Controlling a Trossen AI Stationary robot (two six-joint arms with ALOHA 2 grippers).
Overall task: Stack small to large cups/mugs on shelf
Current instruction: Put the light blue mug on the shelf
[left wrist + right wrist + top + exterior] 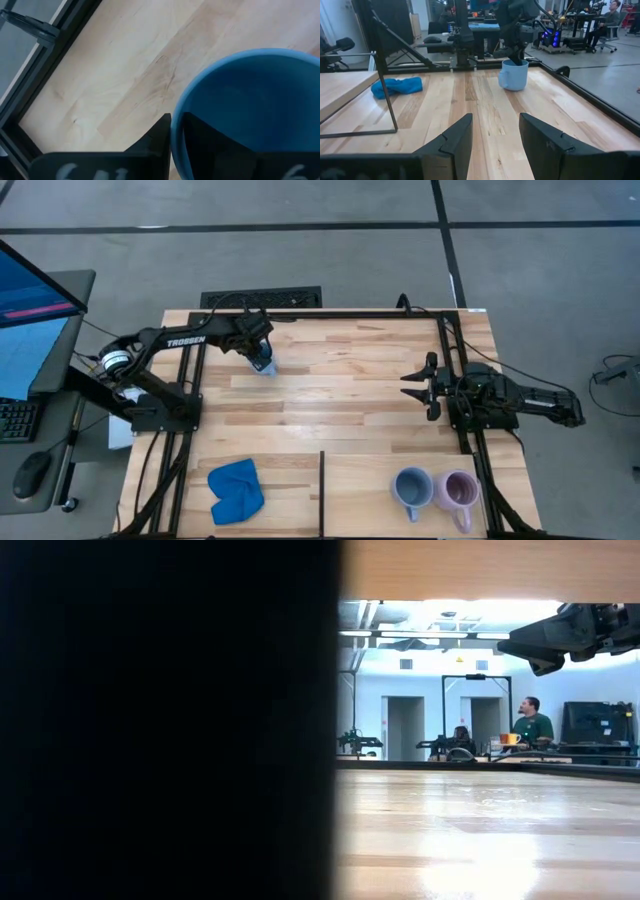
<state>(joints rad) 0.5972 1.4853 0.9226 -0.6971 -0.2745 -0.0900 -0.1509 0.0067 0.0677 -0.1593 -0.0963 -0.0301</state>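
A light sky-blue mug (264, 364) stands upright on the far left part of the table; it also shows in the right wrist view (514, 75). My left gripper (258, 352) is shut on its rim from above. My right gripper (410, 385) is open and empty at the table's right side, pointing left. A grey-blue mug (410, 488) and a lilac mug (460, 490) stand side by side, openings up, on the shelf panel (365, 500) at the near right. My left gripper holds the sky-blue mug by its rim and wall (176, 125), one finger inside the mug (210, 147) and one outside (159, 137). The fingers come from above, pointing down. The mug is upright, and in the right wrist view its base seems to rest on the table.
A bright blue cloth (236, 488) lies crumpled at the near left. A thin black rail (322, 490) stands at the middle of the near panel, and black rails frame the table. A dark shape fills the left half of the low view (165, 720). People sit in the room behind.
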